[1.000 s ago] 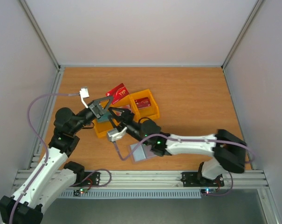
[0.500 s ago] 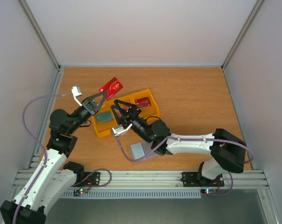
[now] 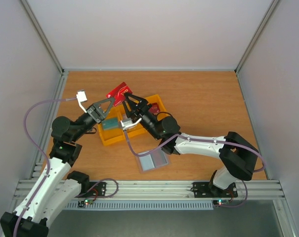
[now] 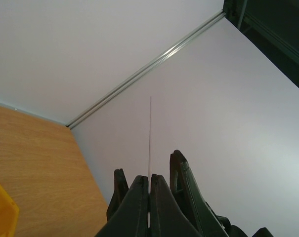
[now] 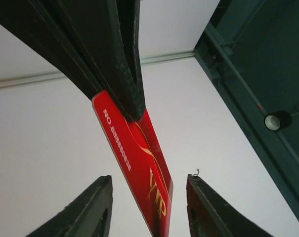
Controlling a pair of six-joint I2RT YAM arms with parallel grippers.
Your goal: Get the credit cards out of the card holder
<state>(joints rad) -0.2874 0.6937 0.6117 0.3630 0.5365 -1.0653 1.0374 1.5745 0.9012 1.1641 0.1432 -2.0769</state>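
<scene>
My left gripper (image 3: 112, 99) is shut on a bright red "VIP" card (image 3: 120, 92) and holds it in the air above the back of the yellow tray. In the left wrist view the card (image 4: 149, 133) shows edge-on, rising from the shut gripper (image 4: 149, 177). My right gripper (image 3: 132, 101) is open, and its jaws stand on either side of the card's free end (image 5: 142, 168) without touching it (image 5: 149, 178). The card holder (image 3: 152, 160) lies open on the table, pale blue-grey side up. A teal card (image 3: 109, 124) lies in the tray's left compartment.
The yellow three-compartment tray (image 3: 120, 137) sits mid-table under both grippers. My right arm (image 3: 198, 146) covers most of its right compartments. Light purple cables loop from both wrists. White walls with metal rails enclose the wooden table (image 3: 203, 98).
My left gripper still holds the red card up, off the tray. My right gripper has swung up from above the tray so that its open jaws bracket the card.
</scene>
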